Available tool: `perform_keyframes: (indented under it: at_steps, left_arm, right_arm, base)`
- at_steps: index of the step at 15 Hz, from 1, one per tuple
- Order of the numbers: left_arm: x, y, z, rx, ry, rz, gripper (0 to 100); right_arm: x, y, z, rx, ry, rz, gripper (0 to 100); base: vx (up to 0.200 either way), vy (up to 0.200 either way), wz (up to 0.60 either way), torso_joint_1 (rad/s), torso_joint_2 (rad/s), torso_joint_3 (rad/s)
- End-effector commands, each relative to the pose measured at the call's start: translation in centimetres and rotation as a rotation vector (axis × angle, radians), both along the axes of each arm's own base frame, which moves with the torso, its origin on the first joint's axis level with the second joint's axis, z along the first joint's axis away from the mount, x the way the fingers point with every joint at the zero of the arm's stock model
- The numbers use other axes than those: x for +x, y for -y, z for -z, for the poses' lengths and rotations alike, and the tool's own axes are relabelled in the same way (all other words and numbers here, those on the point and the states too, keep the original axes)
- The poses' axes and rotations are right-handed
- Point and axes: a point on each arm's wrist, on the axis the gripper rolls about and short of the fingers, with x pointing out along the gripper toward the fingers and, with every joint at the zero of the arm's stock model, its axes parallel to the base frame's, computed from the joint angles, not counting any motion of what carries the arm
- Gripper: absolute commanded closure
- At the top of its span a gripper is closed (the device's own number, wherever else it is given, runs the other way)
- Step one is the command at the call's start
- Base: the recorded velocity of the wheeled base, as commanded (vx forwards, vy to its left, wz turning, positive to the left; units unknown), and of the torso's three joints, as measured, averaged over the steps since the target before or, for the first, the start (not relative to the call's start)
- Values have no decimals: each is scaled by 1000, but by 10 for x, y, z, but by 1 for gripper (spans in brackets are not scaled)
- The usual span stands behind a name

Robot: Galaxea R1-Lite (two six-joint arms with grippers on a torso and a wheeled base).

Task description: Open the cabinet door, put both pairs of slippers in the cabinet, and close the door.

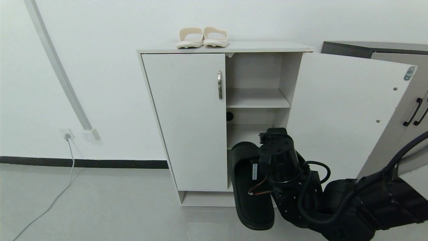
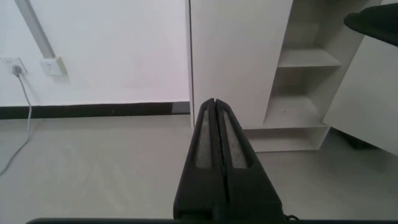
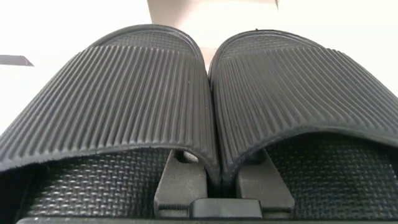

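A white cabinet [image 1: 187, 124] stands against the wall, its right door [image 1: 337, 113] swung open and its left door shut. A pair of cream slippers [image 1: 202, 37] rests on the cabinet top. My right gripper [image 3: 211, 180] is shut on the pair of black slippers [image 1: 249, 185], pinching the two inner edges together; in the right wrist view the ribbed straps [image 3: 130, 93] arch over the fingers. The black slippers hang just before the open lower shelf [image 1: 245, 134]. My left gripper [image 2: 215, 134] is shut and holds nothing, well above the floor, in front of the cabinet [image 2: 239, 56].
Inside the open half are two shelves [image 1: 255, 98]. A grey cabinet with black handles [image 1: 414, 112] stands behind the open door at the right. A wall socket with a cable [image 1: 68, 136] and a slanted wall conduit [image 1: 57, 63] are at the left. Bare grey floor lies in front.
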Motion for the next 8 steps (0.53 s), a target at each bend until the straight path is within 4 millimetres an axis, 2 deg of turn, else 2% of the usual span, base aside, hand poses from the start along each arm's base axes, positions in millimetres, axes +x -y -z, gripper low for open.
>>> perform_keyframes:
  at_steps: [1,4,6,8]
  left_arm:
    - [0,0,0,0,-3,-1,100]
    - [0,0,0,1,-3,-1,100]
    - [0,0,0,1,-3,-1,100]
    - [0,0,0,1,-3,-1,100]
  right_arm:
    - [3,-1,7,-14,-14,2,100]
    - [8,-6,13,-19,-25,-18,100]
    - [12,-12,6,10,-12,-45,100]
    - [18,-16,15,5,-23,-47,100]
  base:
    - [0,0,0,0,0,0]
    - [0,0,0,0,0,0]
    - [0,0,0,0,0,0]
    - [0,0,0,0,0,0]
